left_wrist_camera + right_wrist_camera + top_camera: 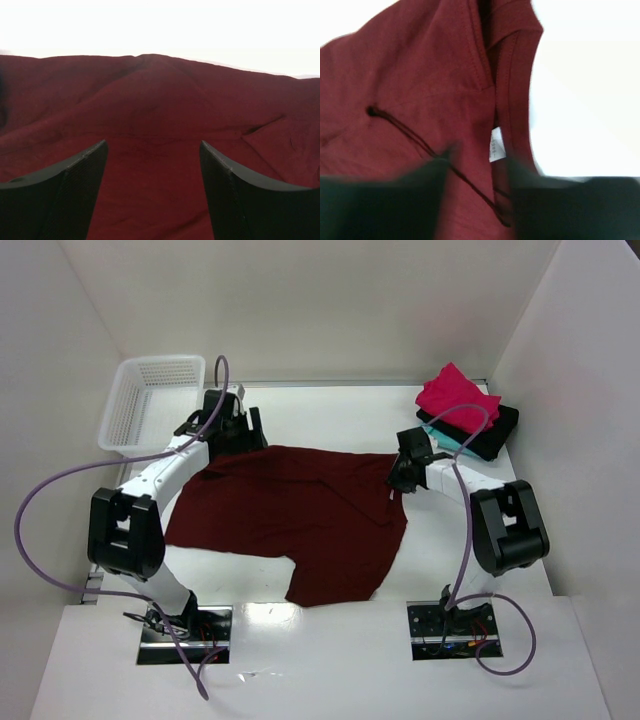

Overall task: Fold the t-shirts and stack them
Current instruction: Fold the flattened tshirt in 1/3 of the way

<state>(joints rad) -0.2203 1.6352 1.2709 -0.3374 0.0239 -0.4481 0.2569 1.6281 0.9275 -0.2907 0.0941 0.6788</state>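
A large dark maroon t-shirt (pixel 300 515) lies spread flat in the middle of the table. My left gripper (pixel 236 433) hovers over its far left corner. In the left wrist view the left gripper (pixel 152 146) is open, both dark fingers (pixel 82 172) wide apart above maroon cloth (pixel 155 100). My right gripper (pixel 402 476) is at the shirt's right edge. In the right wrist view the right gripper (pixel 480 162) is blurred, its jaws partly apart astride the collar band by a white label (pixel 496 145). Folded pink-red (pixel 457 395), teal (pixel 446 438) and black (pixel 492 430) t-shirts are stacked at the back right.
A white lattice basket (pixel 150 400) stands at the back left, close behind my left arm. White walls close in the table on three sides. A dark crease (pixel 405 131) runs across the maroon cloth near the right fingers.
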